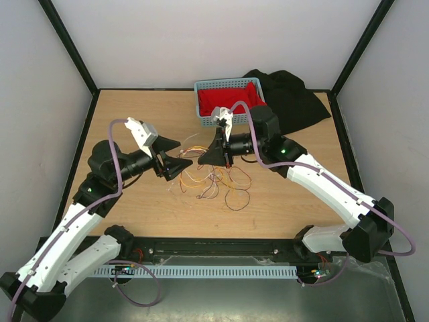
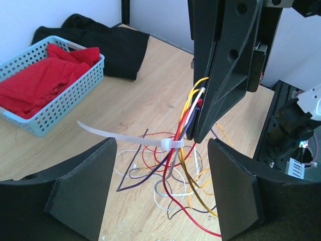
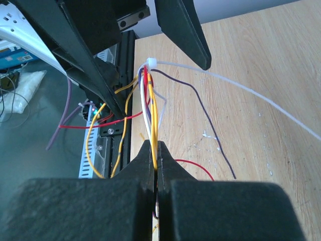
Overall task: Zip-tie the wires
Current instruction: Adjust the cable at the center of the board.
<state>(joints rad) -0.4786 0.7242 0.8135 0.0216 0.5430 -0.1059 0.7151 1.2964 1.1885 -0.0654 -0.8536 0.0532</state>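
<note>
— What do the right fingers hold?
— The right fingers (image 3: 143, 168) are pressed tight together on the wires (image 3: 152, 108). Yellow, red, white and purple strands are pinched in one bunch, lifted off the bench (image 1: 120, 107) at its middle.
— And the zip tie?
— The zip tie (image 2: 125, 136) is looped round that bunch just beyond the right fingertips. Its whitish head sits against the strands. Its long tail sticks out sideways in the air, touching nothing.
— The left side?
— The left fingers (image 2: 83, 193) are spread wide and hold nothing. They point at the bunch from the left. In the left wrist view the tie's head lies in the gap between them, clear of both.
— Where do the strands go below the tie?
— They fan out and fall in loose curls on the bench, just near of the two sets of fingers.
— What lies farther out?
— At the far edge, right of centre, is a pale blue perforated basket (image 1: 203, 115) with a red cloth (image 1: 214, 97) in it. A black cloth (image 1: 288, 94) is heaped against the basket's right side.
— Any writing?
— Only on a blue-and-white object (image 3: 15, 52) beyond the near edge of the bench, seen in the right wrist view. Its print is too blurred to read.
</note>
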